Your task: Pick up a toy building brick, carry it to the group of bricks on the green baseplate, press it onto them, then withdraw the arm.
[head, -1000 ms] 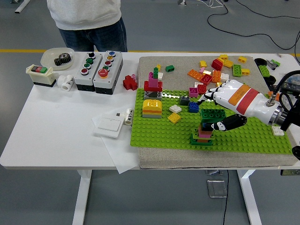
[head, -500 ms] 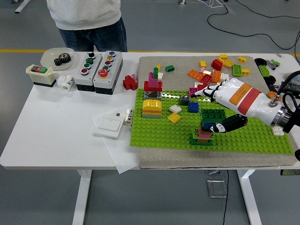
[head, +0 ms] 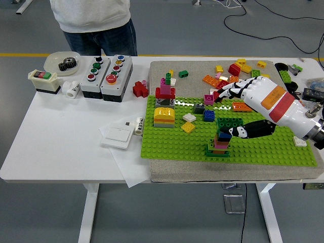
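Note:
A dark green brick (head: 229,123) sits on top of a small stack (head: 219,143) of blue, pink and green bricks on the green baseplate (head: 172,142). My right hand (head: 230,112) hovers just right of that stack. Its fingers (head: 229,92) are spread above and behind the brick and its black thumb (head: 243,132) lies beside it, holding nothing. A red and pink tower (head: 165,90) and a yellow-orange block (head: 164,117) stand at the plate's left. My left arm is out of view.
Loose bricks (head: 238,73) lie scattered on the grey mat (head: 197,71) behind the plate. Two button boxes (head: 106,71), a switch box (head: 44,81), a gear in a dish (head: 66,63) and a white switch plate (head: 117,134) lie at the left. A person stands at the far side.
My right hand has drawn back to the right and lifted slightly, its fingers opening away from the dark green brick, which stays on the stack.

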Controlling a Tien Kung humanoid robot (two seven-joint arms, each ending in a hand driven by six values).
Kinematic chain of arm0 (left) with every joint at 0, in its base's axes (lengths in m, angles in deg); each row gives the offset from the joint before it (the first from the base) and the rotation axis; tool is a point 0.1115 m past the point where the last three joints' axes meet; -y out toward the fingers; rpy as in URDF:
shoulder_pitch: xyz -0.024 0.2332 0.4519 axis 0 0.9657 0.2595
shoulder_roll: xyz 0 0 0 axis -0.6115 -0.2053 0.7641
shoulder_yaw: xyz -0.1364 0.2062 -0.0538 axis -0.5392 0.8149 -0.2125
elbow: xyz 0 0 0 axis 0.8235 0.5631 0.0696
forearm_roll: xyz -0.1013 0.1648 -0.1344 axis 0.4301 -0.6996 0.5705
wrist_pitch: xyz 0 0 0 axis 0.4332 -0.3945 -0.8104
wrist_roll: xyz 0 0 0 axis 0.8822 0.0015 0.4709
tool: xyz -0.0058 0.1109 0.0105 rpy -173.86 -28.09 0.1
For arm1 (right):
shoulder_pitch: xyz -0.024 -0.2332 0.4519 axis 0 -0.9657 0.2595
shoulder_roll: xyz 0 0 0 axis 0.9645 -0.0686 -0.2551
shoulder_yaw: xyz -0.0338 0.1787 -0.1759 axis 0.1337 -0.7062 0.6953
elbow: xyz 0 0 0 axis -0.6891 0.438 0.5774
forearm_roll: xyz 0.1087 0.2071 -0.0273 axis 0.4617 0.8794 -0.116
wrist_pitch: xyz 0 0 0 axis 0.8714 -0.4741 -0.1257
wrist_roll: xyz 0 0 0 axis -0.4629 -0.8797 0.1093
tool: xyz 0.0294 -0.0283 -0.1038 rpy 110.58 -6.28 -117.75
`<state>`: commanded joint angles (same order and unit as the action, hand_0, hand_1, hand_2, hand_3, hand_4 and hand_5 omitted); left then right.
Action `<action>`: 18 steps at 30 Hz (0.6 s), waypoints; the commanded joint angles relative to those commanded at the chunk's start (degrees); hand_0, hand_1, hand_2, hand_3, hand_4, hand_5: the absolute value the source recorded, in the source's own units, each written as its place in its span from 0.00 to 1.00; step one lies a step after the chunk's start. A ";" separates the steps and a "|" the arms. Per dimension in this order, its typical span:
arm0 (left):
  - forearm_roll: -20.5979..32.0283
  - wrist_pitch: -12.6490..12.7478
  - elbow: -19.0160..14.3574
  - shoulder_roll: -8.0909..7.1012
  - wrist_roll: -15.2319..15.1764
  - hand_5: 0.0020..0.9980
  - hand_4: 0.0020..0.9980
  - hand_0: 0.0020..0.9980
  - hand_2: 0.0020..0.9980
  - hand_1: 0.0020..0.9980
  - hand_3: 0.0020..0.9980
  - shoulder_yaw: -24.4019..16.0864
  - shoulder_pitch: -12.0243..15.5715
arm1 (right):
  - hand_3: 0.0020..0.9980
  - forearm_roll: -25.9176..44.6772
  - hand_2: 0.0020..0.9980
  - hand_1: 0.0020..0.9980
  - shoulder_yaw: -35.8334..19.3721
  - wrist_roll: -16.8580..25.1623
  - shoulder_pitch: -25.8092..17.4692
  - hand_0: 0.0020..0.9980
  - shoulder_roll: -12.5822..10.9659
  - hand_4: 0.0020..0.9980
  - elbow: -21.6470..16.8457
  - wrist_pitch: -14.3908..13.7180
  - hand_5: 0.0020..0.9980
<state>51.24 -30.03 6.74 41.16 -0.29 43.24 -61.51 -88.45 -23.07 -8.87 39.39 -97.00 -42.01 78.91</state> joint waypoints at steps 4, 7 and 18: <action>-0.21 -0.02 0.02 0.03 0.07 0.91 0.79 0.38 0.61 0.51 0.78 -0.17 0.09 | 0.56 -0.69 0.64 0.58 -0.04 0.06 -0.71 0.57 0.00 0.78 0.11 0.61 0.44; -0.51 -0.07 0.05 0.06 0.17 0.91 0.79 0.38 0.61 0.51 0.78 -0.39 0.18 | 0.56 -1.25 0.61 0.57 -0.02 0.16 -1.31 0.57 0.10 0.78 0.17 0.91 0.44; -1.41 -0.17 0.08 0.11 0.43 0.91 0.79 0.37 0.61 0.51 0.78 -1.06 0.46 | 0.55 -1.59 0.58 0.55 -0.36 0.60 -3.23 0.54 0.47 0.77 -0.12 0.01 0.44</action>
<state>49.83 -30.19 6.83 41.27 0.15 42.18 -61.04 -90.04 -23.44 -8.27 36.16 -96.53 -42.14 78.91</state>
